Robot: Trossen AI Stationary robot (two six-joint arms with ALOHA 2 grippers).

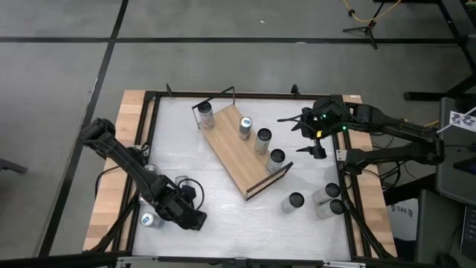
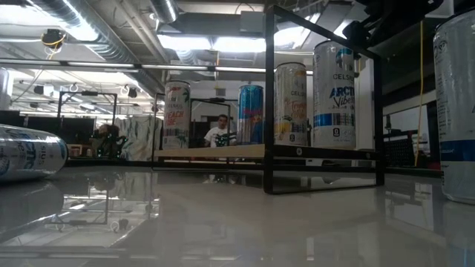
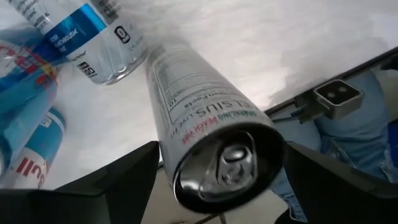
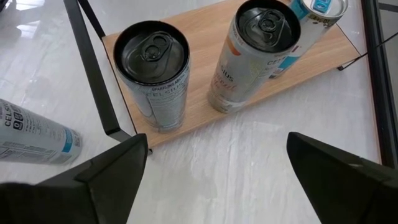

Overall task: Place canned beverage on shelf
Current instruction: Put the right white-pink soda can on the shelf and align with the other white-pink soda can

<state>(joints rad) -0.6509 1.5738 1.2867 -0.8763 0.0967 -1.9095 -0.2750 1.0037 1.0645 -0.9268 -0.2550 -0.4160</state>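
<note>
Where the left jaws [image 3: 217,180] reach low over the near-left part of the white desk [image 1: 223,216], we see them spread either side of a standing Celsius can [image 3: 208,134], its top facing the wrist camera; whether the fingers [image 3: 106,186] actually touch it we cannot tell; more cans [image 3: 93,43] lie just beyond it; the right jaws [image 4: 217,168] hang released above the desk, and just ahead of them sits the shelf [image 1: 236,152], carrying four upright cans [image 1: 262,139]; three cans [image 1: 312,201] stand near the right arm.
</note>
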